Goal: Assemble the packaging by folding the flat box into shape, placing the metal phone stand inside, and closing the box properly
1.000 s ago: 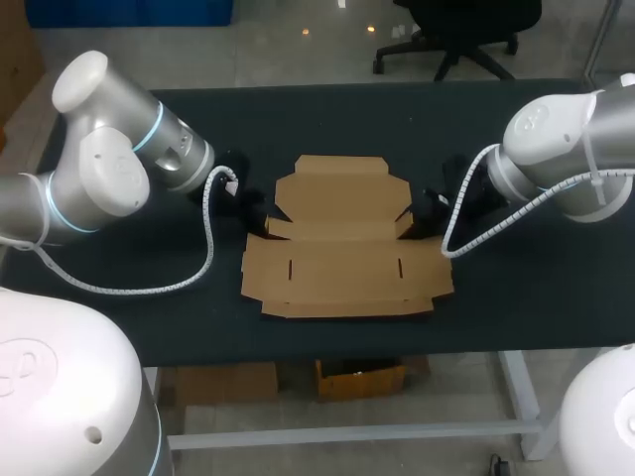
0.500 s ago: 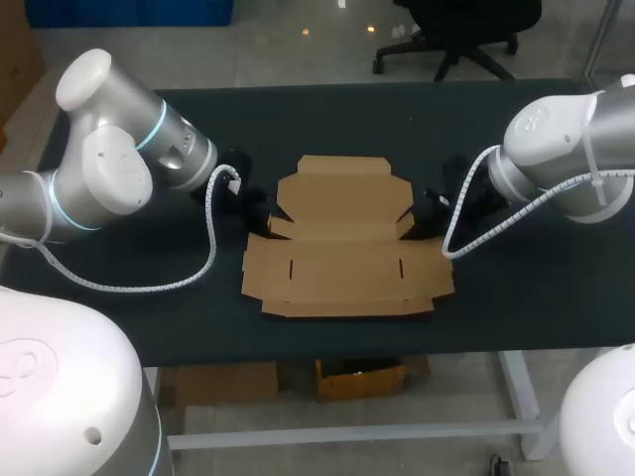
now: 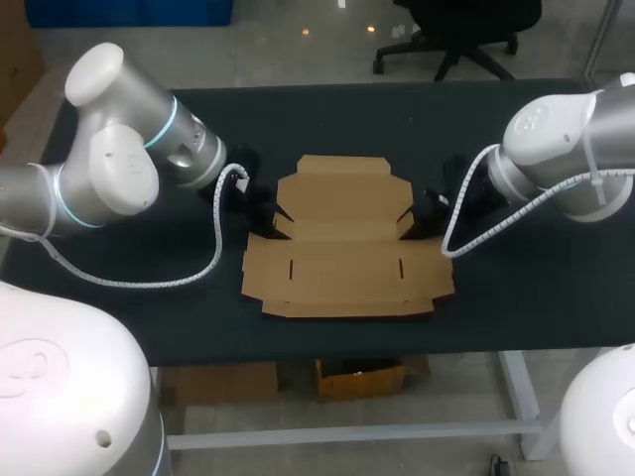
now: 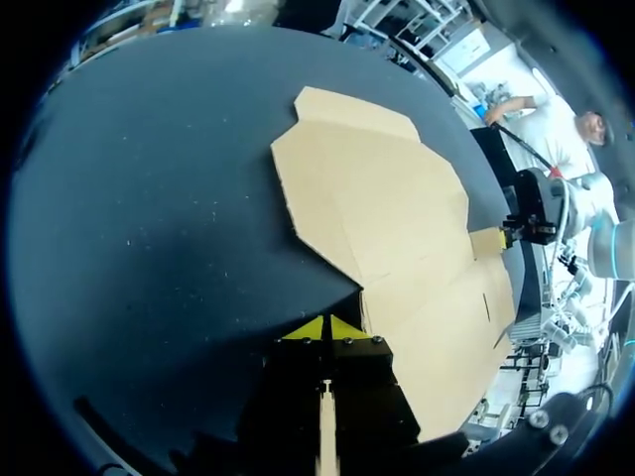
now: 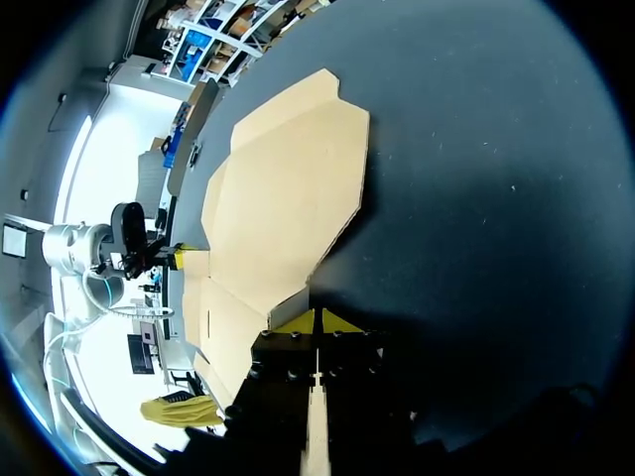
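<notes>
**On the table (image 3: 516, 297): both grippers clenched beside the flat box (image 3: 342, 253)**

The flat box lies unfolded mid-table. The left gripper (image 4: 324, 328) has its tips pressed together at the box's left edge, the right gripper (image 5: 317, 321) likewise at its right edge. Whether either touches the cardboard is unclear.

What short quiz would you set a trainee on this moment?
1. True or false: the cardboard box lies unfolded on the table.
2. The phone stand is: A inside the box; B in a gripper; C not in view.
3. Fill in: the left gripper and right gripper sit at ___ sides of the box.
Key: 1 true; 2 C; 3 opposite.
</notes>
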You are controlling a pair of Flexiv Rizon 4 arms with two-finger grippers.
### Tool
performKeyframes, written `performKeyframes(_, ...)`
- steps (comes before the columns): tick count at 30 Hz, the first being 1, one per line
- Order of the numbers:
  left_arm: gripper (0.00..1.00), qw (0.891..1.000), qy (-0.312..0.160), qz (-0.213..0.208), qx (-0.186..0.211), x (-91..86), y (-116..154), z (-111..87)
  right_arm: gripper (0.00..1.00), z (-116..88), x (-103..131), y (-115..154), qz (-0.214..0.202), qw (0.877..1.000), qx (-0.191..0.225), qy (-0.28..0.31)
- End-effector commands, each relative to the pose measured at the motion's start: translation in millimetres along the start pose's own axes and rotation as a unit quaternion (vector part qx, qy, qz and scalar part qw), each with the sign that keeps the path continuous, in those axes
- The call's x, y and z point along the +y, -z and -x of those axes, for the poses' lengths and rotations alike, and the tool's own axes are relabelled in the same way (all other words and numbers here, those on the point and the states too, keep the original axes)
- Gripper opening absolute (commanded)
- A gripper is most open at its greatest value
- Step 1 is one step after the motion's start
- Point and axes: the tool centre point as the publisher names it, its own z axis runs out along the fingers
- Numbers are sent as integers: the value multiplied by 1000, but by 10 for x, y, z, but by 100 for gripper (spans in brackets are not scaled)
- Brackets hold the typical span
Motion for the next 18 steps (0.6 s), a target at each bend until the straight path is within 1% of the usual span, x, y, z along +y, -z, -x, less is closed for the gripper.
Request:
performKeyframes(1,0,1000,3,2,-12,-18,-6,-43,0,-20,0,29,0,1000,-4,-2)
performKeyframes(18,0,999,3,5,-38,-39,-12,-130,0,-122,-21,56,4,999,-48,-21)
